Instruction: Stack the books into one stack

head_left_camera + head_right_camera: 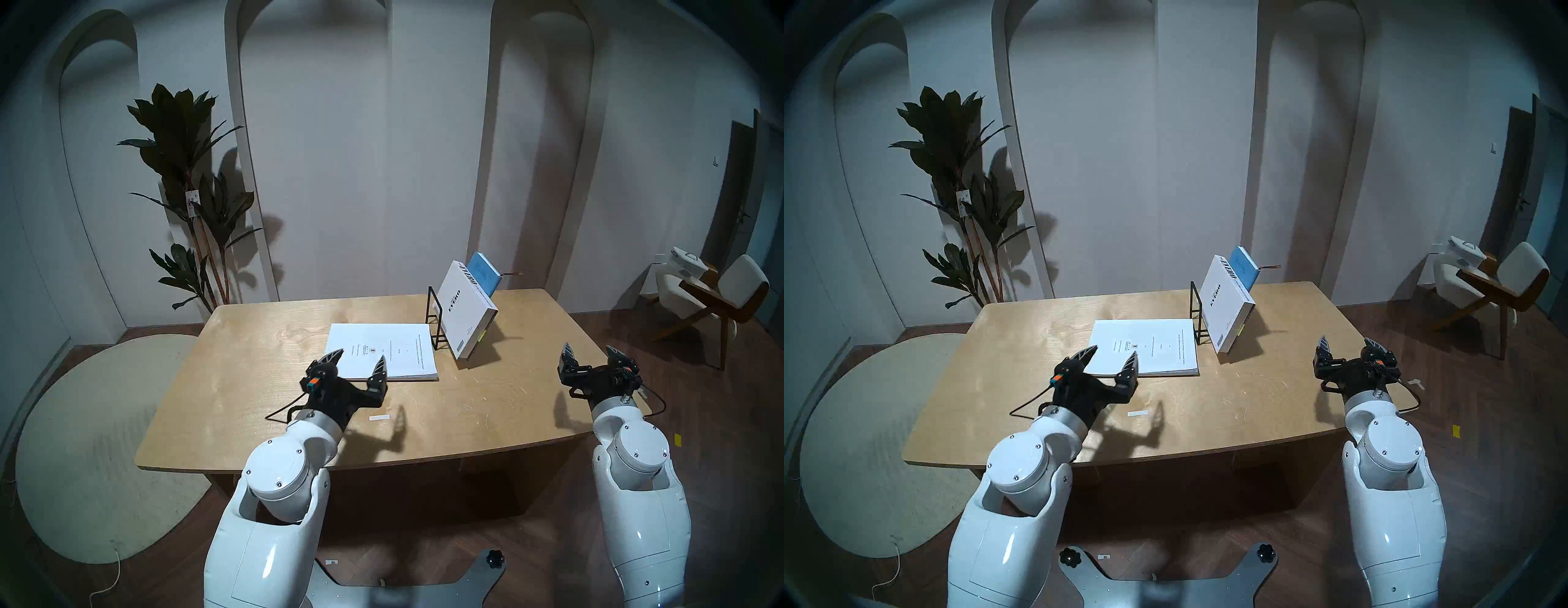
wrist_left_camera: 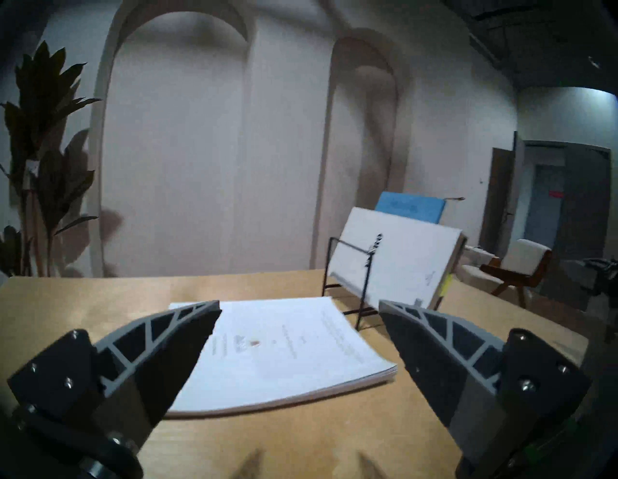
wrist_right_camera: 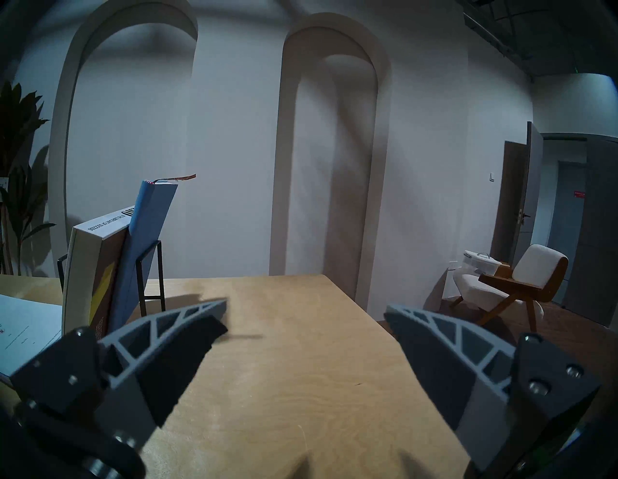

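A large thin white booklet (image 1: 390, 348) lies flat on the wooden table (image 1: 263, 339). A thick white book lettered "EVERO" (image 1: 464, 314) leans tilted in a black wire stand (image 1: 435, 322), with a smaller blue notebook (image 1: 485, 269) with a ribbon leaning behind it. My left gripper (image 1: 360, 358) is open and empty, well above the table, short of the booklet's near edge (image 2: 267, 351). My right gripper (image 1: 592, 352) is open and empty over the table's right edge, to the right of the stand; the white book (image 3: 97, 274) and blue notebook (image 3: 147, 241) show at left in its wrist view.
A small white label (image 1: 379, 418) lies on the table near the front. A potted plant (image 1: 186, 178) stands behind the table's left corner. A chair (image 1: 712, 297) stands at the far right. A round rug (image 1: 85, 446) lies on the floor at left.
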`<state>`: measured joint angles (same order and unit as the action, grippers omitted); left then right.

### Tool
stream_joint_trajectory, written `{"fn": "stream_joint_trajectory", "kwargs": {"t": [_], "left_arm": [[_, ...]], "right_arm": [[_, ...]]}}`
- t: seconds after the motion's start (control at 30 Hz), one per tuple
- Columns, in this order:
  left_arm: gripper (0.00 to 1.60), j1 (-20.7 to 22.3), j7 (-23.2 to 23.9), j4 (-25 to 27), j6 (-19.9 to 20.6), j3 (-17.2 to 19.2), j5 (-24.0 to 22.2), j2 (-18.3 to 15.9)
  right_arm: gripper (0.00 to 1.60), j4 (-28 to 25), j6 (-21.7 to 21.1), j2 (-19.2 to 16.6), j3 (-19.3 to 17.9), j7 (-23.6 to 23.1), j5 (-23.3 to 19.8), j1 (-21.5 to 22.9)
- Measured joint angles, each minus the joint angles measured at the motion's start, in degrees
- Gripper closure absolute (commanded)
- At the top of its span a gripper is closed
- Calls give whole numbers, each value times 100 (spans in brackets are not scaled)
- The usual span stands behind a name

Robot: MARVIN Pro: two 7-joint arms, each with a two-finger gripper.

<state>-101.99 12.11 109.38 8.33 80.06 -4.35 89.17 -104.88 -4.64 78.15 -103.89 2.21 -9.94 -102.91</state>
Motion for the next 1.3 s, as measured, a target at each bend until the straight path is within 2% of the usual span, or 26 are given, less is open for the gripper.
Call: {"fn": "stream_joint_trajectory", "kwargs": {"t": [0.33,0.77,0.97,1.3], "left_arm": [[0,554,91,30,737,-796,92,-89],[0,1213,-58,-21,1137,-1607,360,-76],[0,1559,-162,-318,1319,-1941,429,-10],[0,2073,-324,-873,1572,-2250,464,161]], "right_arm": [[0,22,-1,-18,-11,-51,-38,19],[0,71,-2,-34,-32,-104,-68,36],[0,305,-7,-69,-42,-142,-59,99],[0,801,-16,-141,76,-232,-38,360]]}}
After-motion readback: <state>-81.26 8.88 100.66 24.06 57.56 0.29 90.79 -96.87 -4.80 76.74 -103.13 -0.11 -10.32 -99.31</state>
